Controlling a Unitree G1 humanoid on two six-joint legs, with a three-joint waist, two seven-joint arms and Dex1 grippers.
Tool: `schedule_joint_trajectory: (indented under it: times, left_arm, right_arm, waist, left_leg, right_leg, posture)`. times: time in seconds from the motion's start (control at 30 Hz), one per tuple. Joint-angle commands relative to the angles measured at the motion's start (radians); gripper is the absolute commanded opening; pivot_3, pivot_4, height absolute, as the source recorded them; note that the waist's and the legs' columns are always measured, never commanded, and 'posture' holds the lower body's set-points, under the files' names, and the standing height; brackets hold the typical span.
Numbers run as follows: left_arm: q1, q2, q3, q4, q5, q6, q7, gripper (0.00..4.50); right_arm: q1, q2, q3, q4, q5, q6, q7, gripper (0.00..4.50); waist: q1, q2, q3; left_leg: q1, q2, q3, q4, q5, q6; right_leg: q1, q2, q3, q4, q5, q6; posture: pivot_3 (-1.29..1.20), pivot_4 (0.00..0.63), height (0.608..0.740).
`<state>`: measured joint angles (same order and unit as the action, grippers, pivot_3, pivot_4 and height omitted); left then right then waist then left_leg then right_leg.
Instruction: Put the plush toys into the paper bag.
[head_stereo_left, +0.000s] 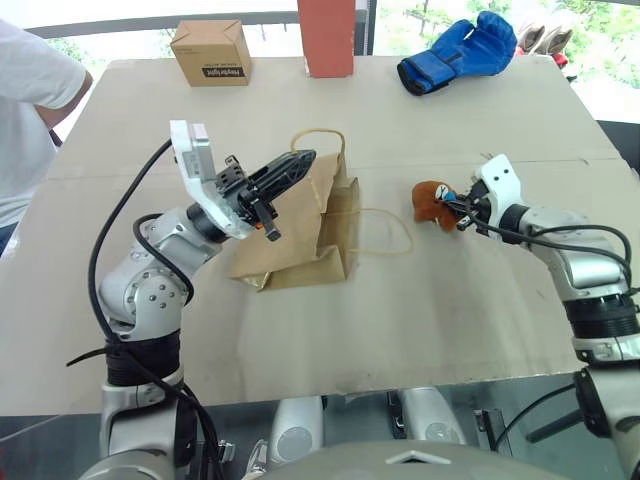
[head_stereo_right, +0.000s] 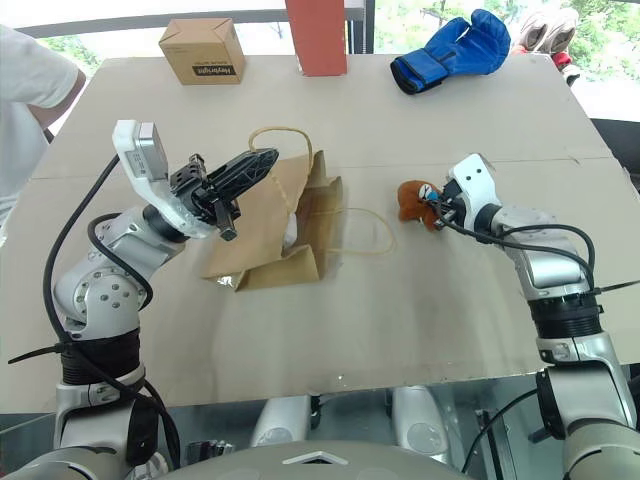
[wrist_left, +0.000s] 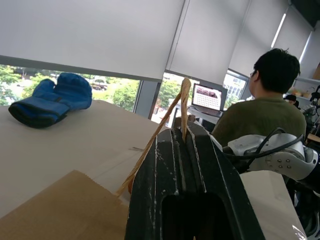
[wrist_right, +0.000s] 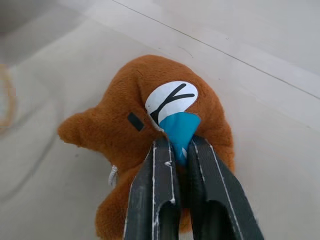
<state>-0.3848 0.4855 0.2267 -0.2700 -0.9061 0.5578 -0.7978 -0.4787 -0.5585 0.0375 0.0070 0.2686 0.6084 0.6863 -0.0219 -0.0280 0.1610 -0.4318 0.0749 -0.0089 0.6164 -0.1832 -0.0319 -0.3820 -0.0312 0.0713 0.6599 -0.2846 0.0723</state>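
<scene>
A person (head_stereo_left: 25, 110) in a white shirt sits at the far left edge of the frame, beside the tan surface (head_stereo_left: 330, 330). On that surface lie 1 cardboard box (head_stereo_left: 210, 52) at the upper left, 1 red upright block (head_stereo_left: 326, 36) at the top centre, 1 blue boxing glove (head_stereo_left: 458, 52) at the upper right, 1 paper bag (head_stereo_left: 300, 225) in the centre and 1 plush toy (head_stereo_left: 432, 203) right of centre.

The left tool (head_stereo_left: 297, 166) reaches in from the lower left and is clenched on 1 of the bag's 2 cord handles (wrist_left: 183, 107), holding it up above the bag's upper edge; the other handle (head_stereo_left: 385, 232) lies flat on the surface to the bag's right. The bag itself lies tilted on its side with its mouth toward the right of the frame; what is inside cannot be told.

The plush toy, brown with a white and blue patch, rests on the surface to the right of the bag, apart from it and outside it. The right tool (head_stereo_left: 462, 210) comes in from the right and is clenched on the plush toy, its 2 black fingers (wrist_right: 161, 190) pinching the blue patch.
</scene>
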Motion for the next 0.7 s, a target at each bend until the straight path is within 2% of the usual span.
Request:
schedule_joint_trajectory:
  times: [0.03,0.13,0.23,0.43,0.67,0.7]
  left_arm:
    - [-0.019,-0.002,0.017,-0.014,-0.033,0.007,0.002,0.0]
    - [-0.026,-0.009,0.006,-0.011,-0.037,0.011,0.0,0.0]
    - [-0.042,-0.025,-0.012,-0.012,-0.032,0.012,0.007,0.0]
    - [-0.079,-0.055,-0.047,-0.002,-0.022,0.012,0.006,0.0]
    - [-0.028,-0.056,-0.071,-0.057,0.002,0.0,0.011,0.0]
    - [-0.014,-0.052,-0.069,-0.067,0.019,-0.011,0.016,0.0]
  right_arm:
    - [0.001,0.004,-0.069,-0.212,0.116,0.02,0.041,0.02]
    - [-0.023,0.043,-0.024,-0.33,0.162,0.087,0.018,0.02]
    - [-0.069,0.115,0.064,-0.354,0.168,0.113,0.006,0.02]
    - [-0.205,0.263,0.305,-0.105,0.028,-0.025,0.066,0.02]
    - [-0.303,0.435,0.354,0.174,-0.009,-0.186,0.154,0.02]
    - [-0.296,0.453,0.343,0.2,0.01,-0.199,0.18,0.27]
  waist:
    - [-0.002,0.001,0.001]
    - [-0.01,0.001,0.001]
    - [-0.015,0.001,0.001]
    - [-0.016,0.0,0.001]
    - [-0.015,0.0,0.001]
    - [-0.013,0.0,0.001]
  left_leg:
    - [0.0,0.0,0.0,0.0,0.0,0.0]
    - [0.001,0.0,-0.001,0.0,0.0,0.0]
    - [0.001,0.0,-0.001,0.0,0.0,0.0]
    - [0.0,0.0,-0.001,0.001,0.0,0.0]
    - [0.0,0.0,-0.002,0.0,0.0,0.0]
    - [0.0,0.0,-0.002,0.0,0.0,0.0]
  right_leg:
    - [0.0,0.0,0.0,0.0,0.0,0.0]
    - [0.0,0.0,0.0,0.001,0.0,0.0]
    - [0.0,0.0,0.0,0.001,0.0,0.0]
    - [0.0,0.0,0.0,0.001,0.0,0.0]
    - [0.0,0.001,-0.001,0.001,0.0,0.0]
    - [0.0,0.0,-0.001,0.001,0.0,0.0]
  posture:
    - [0.0,0.15,0.74]
    - [0.0,0.15,0.74]
    - [0.0,0.15,0.74]
    - [0.0,0.15,0.74]
    - [0.0,0.15,0.74]
    - [0.0,0.15,0.74]
